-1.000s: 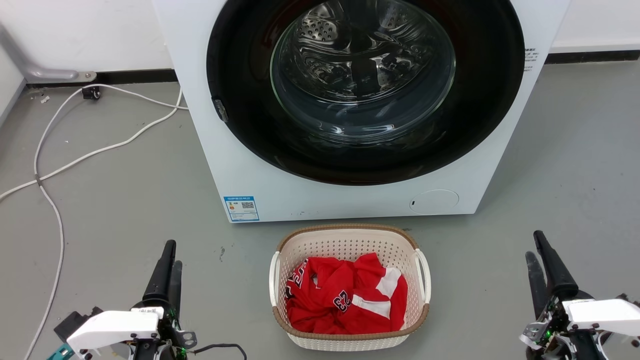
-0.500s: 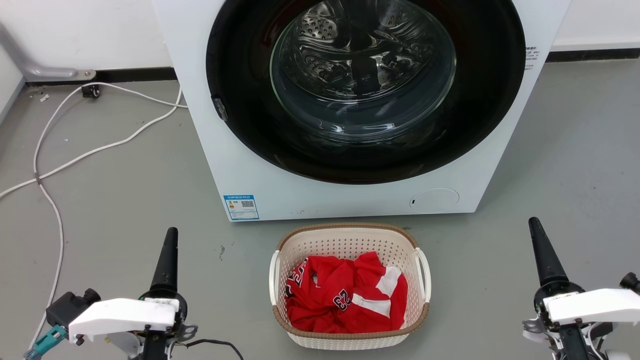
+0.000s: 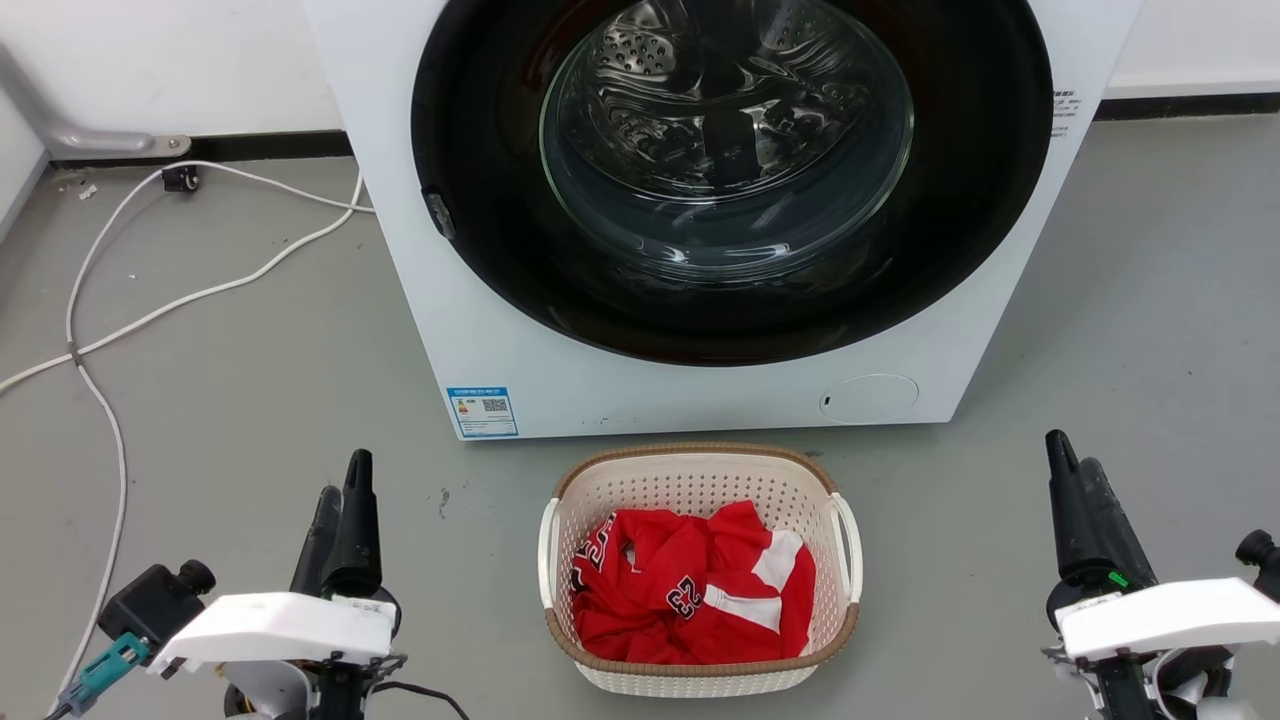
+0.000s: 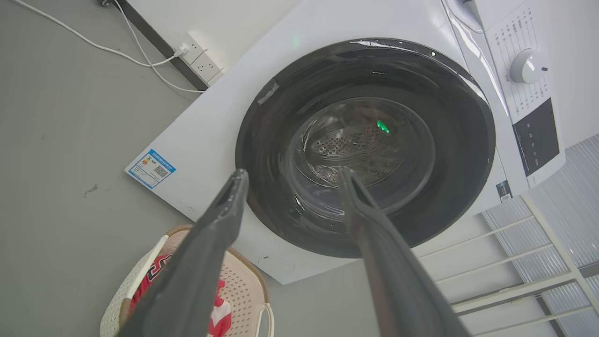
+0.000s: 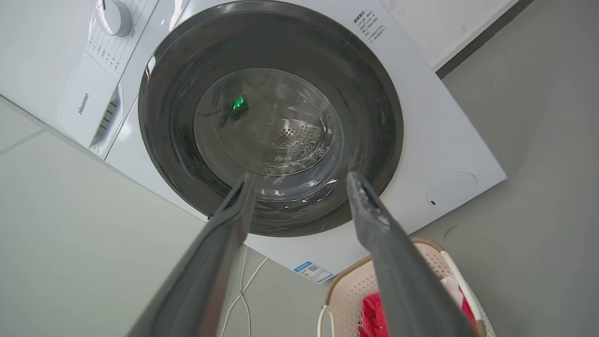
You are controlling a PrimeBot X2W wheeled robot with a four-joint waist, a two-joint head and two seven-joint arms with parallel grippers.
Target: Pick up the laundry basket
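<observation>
The grey floor (image 3: 240, 400) carries everything. At its far edge, against the wall, stands the white washing machine (image 3: 480, 330) with its dark round door. Just in front of the machine's foot sits the laundry basket (image 3: 700, 449), flat on the floor, with a red jersey (image 3: 690, 590) bunched inside.

By the look of it, the task has barely begun. The basket is not lifted, and neither its left handle (image 3: 547, 555) nor its right handle (image 3: 851, 545) is touched. What is left is probably the whole grasp: bring 1 gripper in to each handle, close, and raise both together.

The left gripper (image 3: 342, 480) hovers near the floor's near-left corner and the right gripper (image 3: 1072, 455) near its near-right corner, both well apart from the basket. Each wrist view shows its 2 fingers spread with a clear gap, holding nothing and touching nothing.
</observation>
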